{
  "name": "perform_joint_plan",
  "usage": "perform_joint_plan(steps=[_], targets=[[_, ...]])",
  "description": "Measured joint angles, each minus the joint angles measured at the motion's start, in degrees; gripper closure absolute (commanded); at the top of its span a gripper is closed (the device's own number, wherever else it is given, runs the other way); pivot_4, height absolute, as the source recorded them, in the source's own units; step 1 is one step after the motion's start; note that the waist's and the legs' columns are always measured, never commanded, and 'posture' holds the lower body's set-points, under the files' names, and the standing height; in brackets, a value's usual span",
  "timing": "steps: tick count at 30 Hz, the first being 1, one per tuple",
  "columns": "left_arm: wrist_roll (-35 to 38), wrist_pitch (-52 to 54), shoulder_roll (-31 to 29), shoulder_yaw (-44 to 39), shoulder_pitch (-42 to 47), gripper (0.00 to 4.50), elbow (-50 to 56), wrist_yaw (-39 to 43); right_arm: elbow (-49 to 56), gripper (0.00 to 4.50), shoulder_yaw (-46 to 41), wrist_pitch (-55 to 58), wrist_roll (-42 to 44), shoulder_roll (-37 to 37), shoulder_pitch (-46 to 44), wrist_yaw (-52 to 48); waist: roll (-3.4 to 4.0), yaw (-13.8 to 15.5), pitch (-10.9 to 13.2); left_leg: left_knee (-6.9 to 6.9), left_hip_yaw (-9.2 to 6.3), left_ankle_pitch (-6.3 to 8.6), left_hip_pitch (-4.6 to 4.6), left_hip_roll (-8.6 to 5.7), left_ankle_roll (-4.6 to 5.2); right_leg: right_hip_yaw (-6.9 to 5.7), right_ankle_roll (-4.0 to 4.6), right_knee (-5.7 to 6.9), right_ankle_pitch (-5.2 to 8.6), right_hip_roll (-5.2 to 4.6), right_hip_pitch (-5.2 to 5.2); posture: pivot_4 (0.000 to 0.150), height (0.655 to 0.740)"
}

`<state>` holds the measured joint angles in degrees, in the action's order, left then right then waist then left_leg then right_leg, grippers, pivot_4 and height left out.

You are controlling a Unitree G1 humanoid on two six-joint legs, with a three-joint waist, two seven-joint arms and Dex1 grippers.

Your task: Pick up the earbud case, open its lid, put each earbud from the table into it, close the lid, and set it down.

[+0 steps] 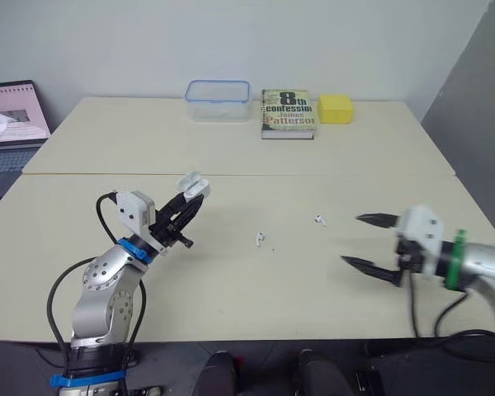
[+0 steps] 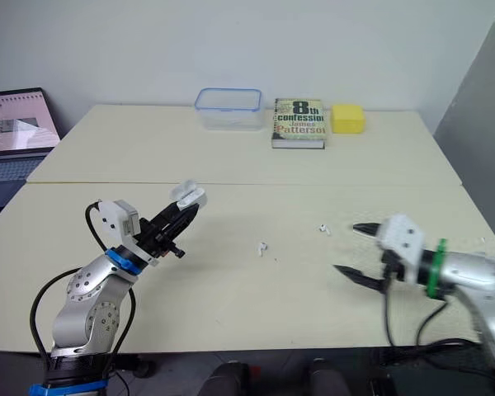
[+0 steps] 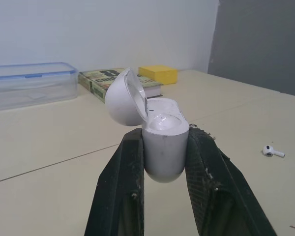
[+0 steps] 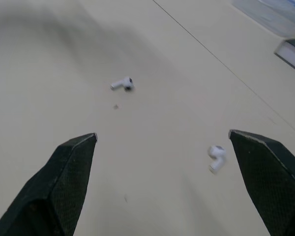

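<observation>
Cream tabletop [image 1: 231,148] spreads across my feed, with a pale wall behind it. At the far left edge I see an open laptop [image 1: 12,124] just off the table. Next along, my left gripper [image 1: 194,198] is raised off the surface, its two black fingers [image 3: 118,187] clamped on the lower body of the white earbud case [image 3: 164,142]. The case stands upright between them and its lid [image 3: 125,98] is flipped open and tilted back. At the back of the table sit a clear plastic box [image 1: 219,100] with a blue rim, then a book [image 1: 288,112] just beside it, then a yellow block [image 1: 336,108]. Nearer to me, one earbud [image 1: 260,239] lies on the bare table right of the case and well apart from it. A second earbud [image 1: 319,219] lies further right. My right gripper [image 1: 351,239] hovers near that one, fingers spread wide and holding nothing, tips pointing toward the earbuds
</observation>
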<state>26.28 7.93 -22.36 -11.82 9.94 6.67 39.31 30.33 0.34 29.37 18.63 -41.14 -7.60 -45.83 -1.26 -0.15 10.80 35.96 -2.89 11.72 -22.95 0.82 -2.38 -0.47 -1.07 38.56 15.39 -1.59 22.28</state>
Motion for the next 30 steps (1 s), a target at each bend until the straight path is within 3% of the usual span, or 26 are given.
perform_joint_plan(steps=[6,12,19,26,30], targets=[[0.0,0.2,-0.1,0.2,-0.1,3.73,0.1,-0.1,-0.2,0.0,15.3,9.4,-5.9,14.8,-6.8,12.5,0.0,0.0,0.0,-0.07,-0.07,0.04,-0.05,0.01,-0.06,-0.06,0.02,-0.05,0.03,0.0,0.03,0.15,0.74],[0.0,0.6,-0.3,0.3,-0.4,3.73,0.9,-0.5,-11.5,0.0,22.2,10.8,-12.7,26.4,-12.6,21.5,-0.01,0.0,0.0,-0.07,-0.07,0.04,-0.02,0.01,-0.06,-0.05,0.02,-0.05,0.03,0.0,0.02,0.15,0.74],[0.0,1.9,-0.4,0.3,-0.7,3.73,2.5,-1.2,-23.0,0.0,24.0,8.8,-18.1,32.7,-14.5,27.7,-0.01,0.0,0.0,-0.11,-0.05,0.04,-0.02,0.01,-0.06,-0.04,0.03,-0.04,0.04,0.0,0.04,0.15,0.74],[0.0,2.9,-0.5,0.3,-0.8,3.73,2.6,-1.4,-25.5,0.0,24.0,6.4,-20.4,35.2,-14.5,29.4,-0.01,-0.2,0.0,-0.12,-0.06,0.04,0.03,0.05,-0.06,-0.04,0.04,-0.02,0.04,0.05,0.04,0.15,0.74],[0.0,3.0,-0.5,0.3,-0.6,3.73,2.6,-1.4,-26.3,0.92,24.1,6.5,-20.8,36.9,-14.3,29.5,-0.01,-0.4,0.0,-0.14,-0.06,0.04,0.04,0.1,-0.06,-0.04,0.04,-0.02,0.04,0.09,0.04,0.15,0.74]])
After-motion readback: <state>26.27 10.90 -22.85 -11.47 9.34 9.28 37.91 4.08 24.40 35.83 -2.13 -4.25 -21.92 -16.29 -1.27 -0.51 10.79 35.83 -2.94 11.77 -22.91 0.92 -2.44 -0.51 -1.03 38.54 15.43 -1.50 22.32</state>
